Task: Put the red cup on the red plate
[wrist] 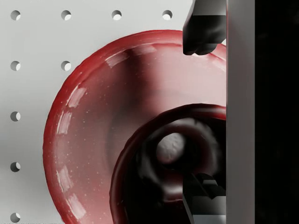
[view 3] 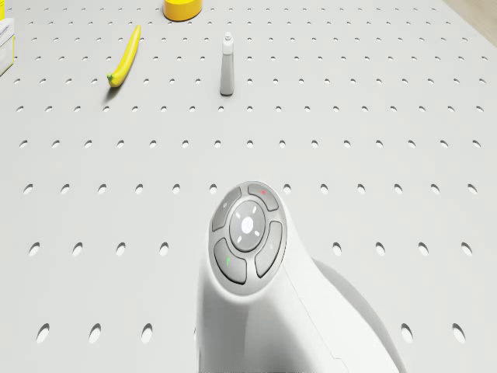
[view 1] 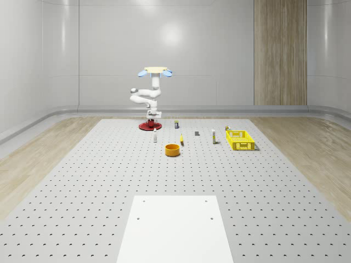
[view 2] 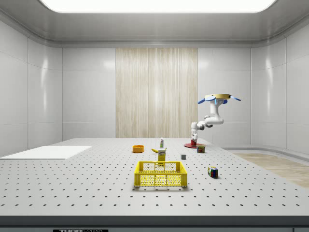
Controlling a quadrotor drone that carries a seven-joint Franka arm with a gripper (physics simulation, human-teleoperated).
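I hover over the far end of the table (view 1: pixel 82 181), arm folded down, with my pincer (wrist: pixel 202 116) low above the red plate (wrist: pixel 84 135). My fingers (wrist: pixel 203 28) stand apart around the rim of the red cup (wrist: pixel 149 182), one outside the wall and one inside, and I cannot tell whether they press it. The cup sits inside the plate, off its middle. The risk I see is in letting go: if I drift while rising, a finger could catch the rim and tip the cup or drag it over the plate's edge.
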